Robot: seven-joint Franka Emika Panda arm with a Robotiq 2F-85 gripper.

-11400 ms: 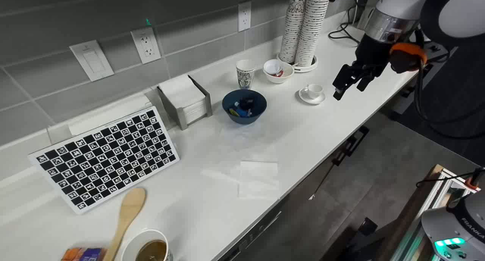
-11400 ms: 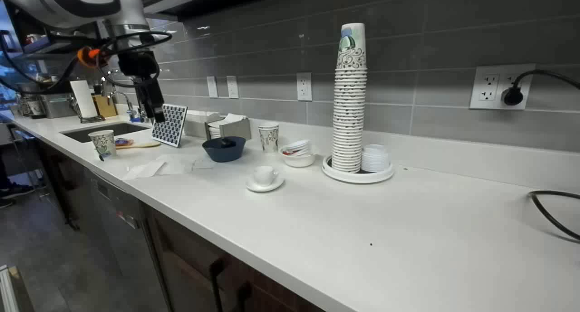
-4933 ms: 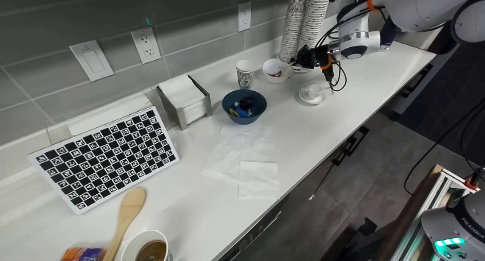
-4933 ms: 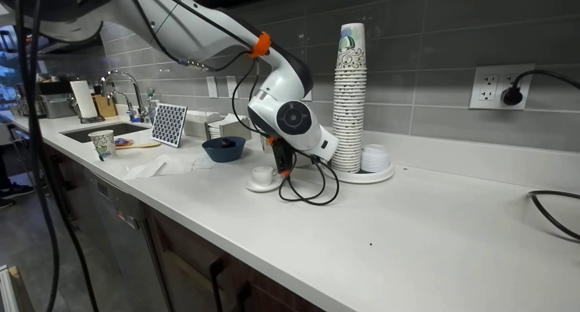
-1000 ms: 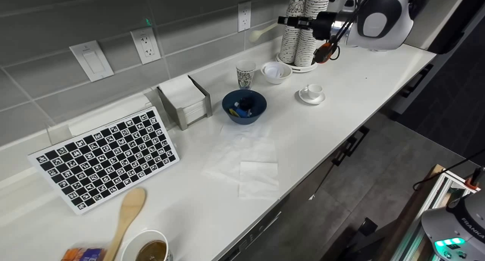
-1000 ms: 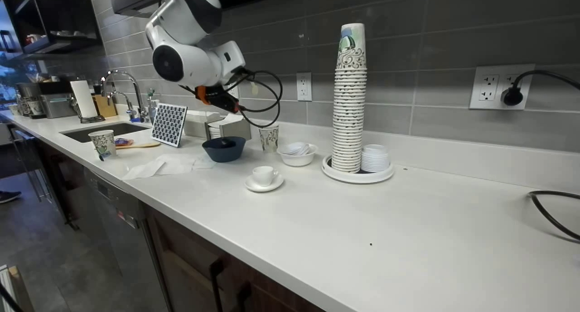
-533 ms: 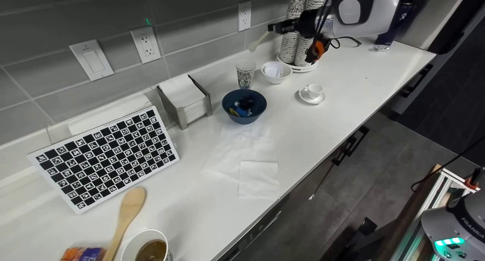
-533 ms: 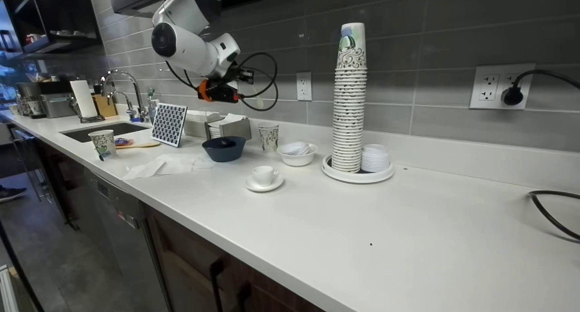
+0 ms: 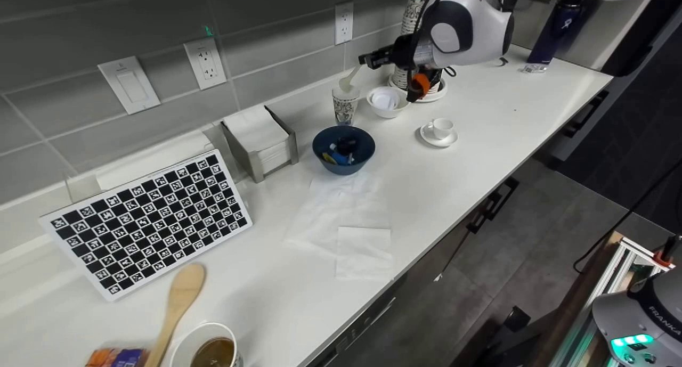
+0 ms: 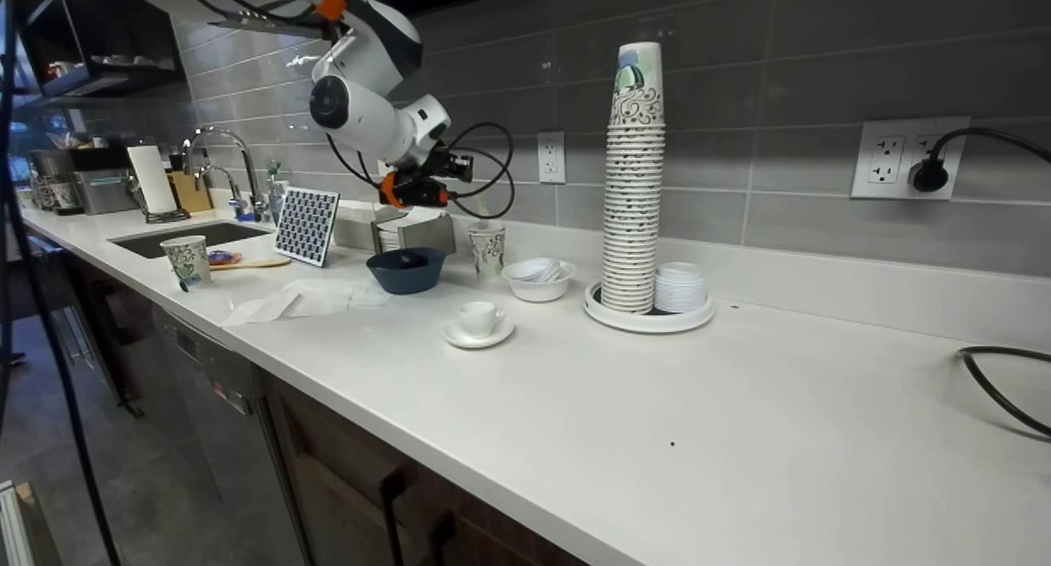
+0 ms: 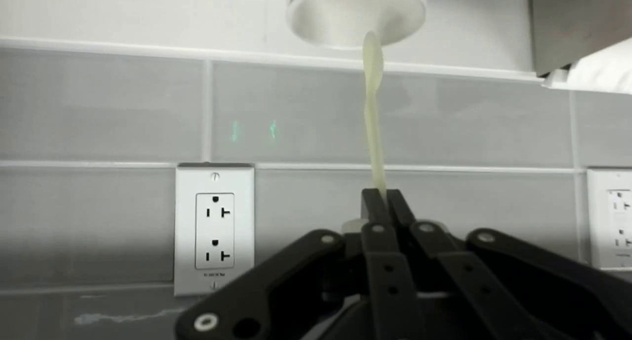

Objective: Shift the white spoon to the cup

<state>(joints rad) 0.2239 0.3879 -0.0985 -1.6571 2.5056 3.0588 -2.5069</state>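
Wrist view shows the gripper (image 11: 385,198) clamped on one white spoon (image 11: 374,137), which slants to the mouth of a patterned cup (image 11: 335,17); whether its tip is inside I cannot tell. In an exterior view, the counter (image 9: 426,175) bears one teacup (image 9: 444,129) on one saucer (image 9: 440,143), one blue bowl (image 9: 343,169), one white bowl (image 9: 386,113) and one wooden spoon (image 9: 185,287). The arm (image 10: 369,124) slopes down above it, gripper facing the wall (image 9: 287,42).
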